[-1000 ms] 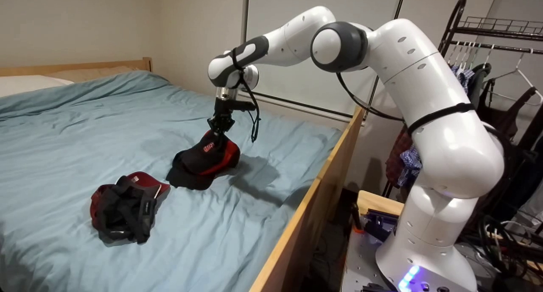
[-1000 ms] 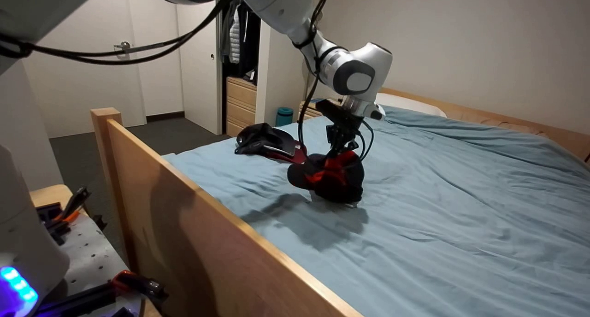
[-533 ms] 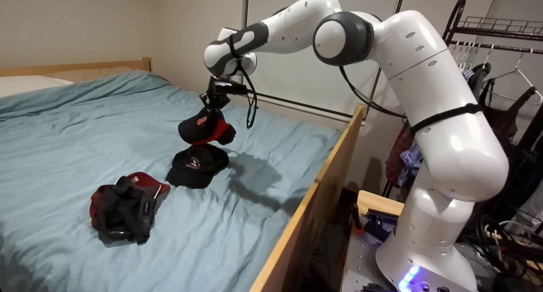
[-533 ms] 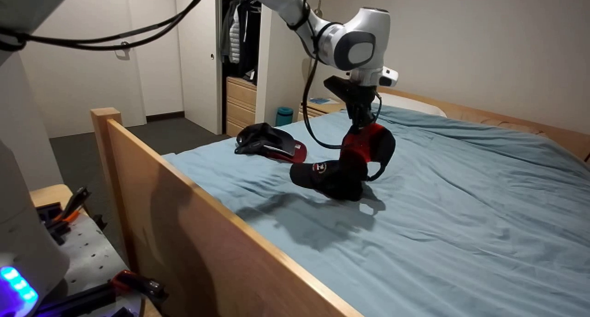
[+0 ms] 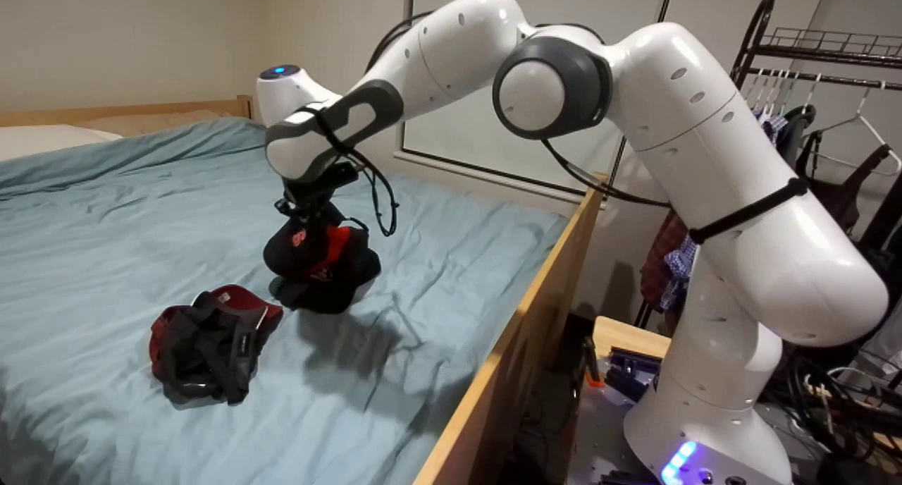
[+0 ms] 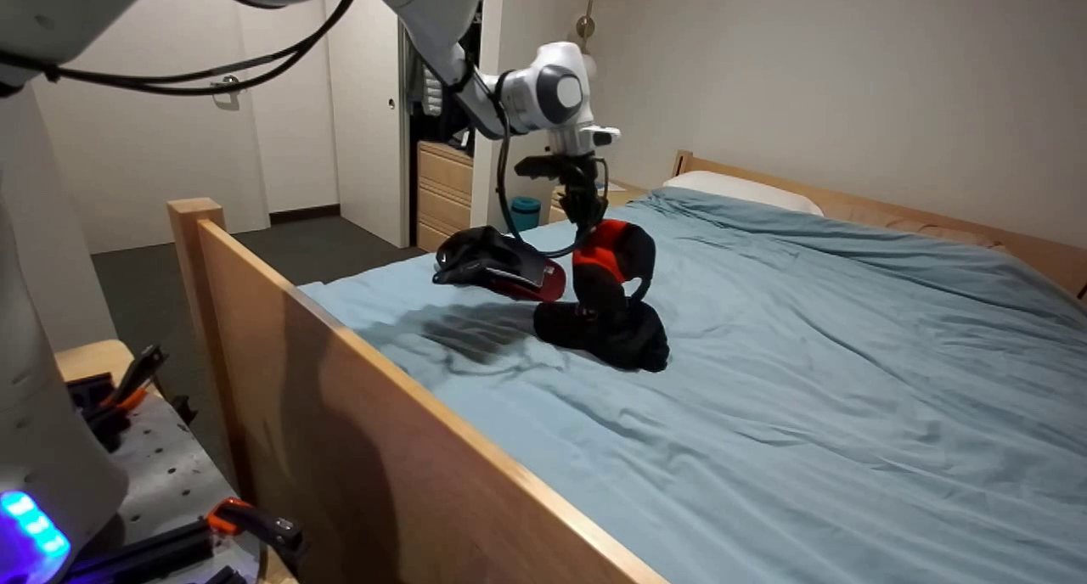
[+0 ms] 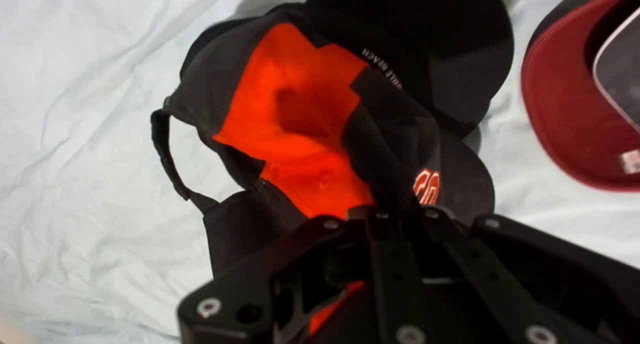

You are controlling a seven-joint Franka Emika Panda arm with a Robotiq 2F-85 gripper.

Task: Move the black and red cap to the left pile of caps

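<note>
While aloft — cap (image 7: 310, 154) lengthwise, brim (image 7: 467, 179) toward pile (image 5: 211, 351)

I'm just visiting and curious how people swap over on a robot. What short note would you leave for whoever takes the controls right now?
Hand: closed on the black and red cap.
Where: that cap is held up over another black cap; whether the two touch, I cannot tell. The left pile of caps lies on the bed, bedding showing between it and the other black cap in the wrist view.
Done: cap gripped and picked up.
To do: carry it to the pile, lower it, open the hand. Lifting a little first would probably avoid dragging the cap beneath.
</note>
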